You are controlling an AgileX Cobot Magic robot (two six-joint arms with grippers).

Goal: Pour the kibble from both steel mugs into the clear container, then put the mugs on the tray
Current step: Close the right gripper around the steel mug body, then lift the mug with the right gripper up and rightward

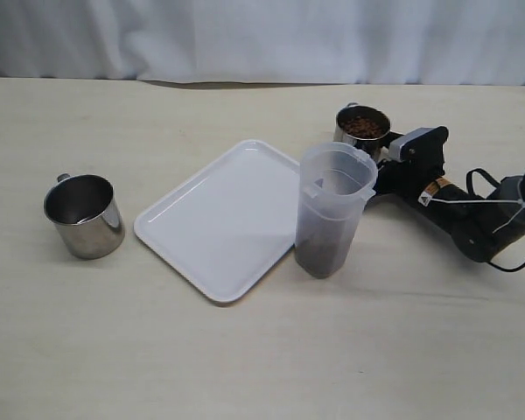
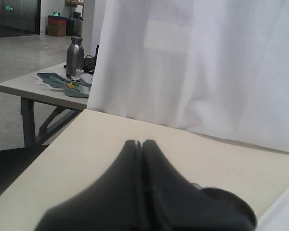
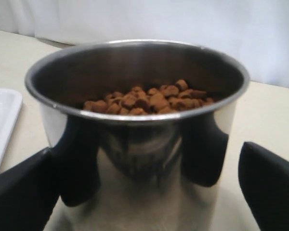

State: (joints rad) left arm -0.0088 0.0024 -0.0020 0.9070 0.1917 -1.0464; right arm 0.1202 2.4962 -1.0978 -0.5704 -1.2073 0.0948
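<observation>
Exterior view: the empty steel mug (image 1: 84, 216) stands upright at the left of the table (image 1: 245, 359), near the tray (image 1: 219, 219) but apart from it. The tray lies flat at mid-table. The clear container (image 1: 331, 210) stands upright just beside the tray's right edge, with a dark layer of kibble (image 1: 319, 254) in its bottom. The filled steel mug (image 1: 362, 131) stands on the table behind the container, holding brown pellets below its rim. The right arm (image 1: 459, 210) lies low over the table from the right and reaches to this mug. A small gold label (image 1: 435, 186) on the arm is too small to read. Right wrist view: the right gripper (image 3: 144, 192) has its jaws spread wide, one finger on either side of the filled mug. A gap shows on one side; contact on the other cannot be told. Left wrist view: the left gripper (image 2: 141, 144) is pressed shut, fingers together, nothing between them, with the empty mug's rim and a tray corner showing past it. In the background a side table (image 2: 33, 86) carries a steel bottle (image 2: 75, 55). A green lit sign (image 2: 8, 7) in the far room is not legible.
</observation>
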